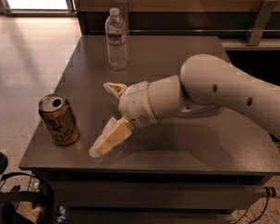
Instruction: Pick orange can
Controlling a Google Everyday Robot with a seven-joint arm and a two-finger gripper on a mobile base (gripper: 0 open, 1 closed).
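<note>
The orange can stands upright near the front left corner of the grey table. It is orange-brown with a dark pattern and a silver top with an open hole. My gripper is open, its two cream fingers spread wide, one pointing back and one low near the table's front. It sits just right of the can, apart from it, with nothing between the fingers. The round orange fruit is hidden behind my arm.
A clear plastic water bottle stands upright at the back left of the table. A dark wall panel runs behind the table. The light floor lies to the left. Cables and dark gear lie at the bottom left.
</note>
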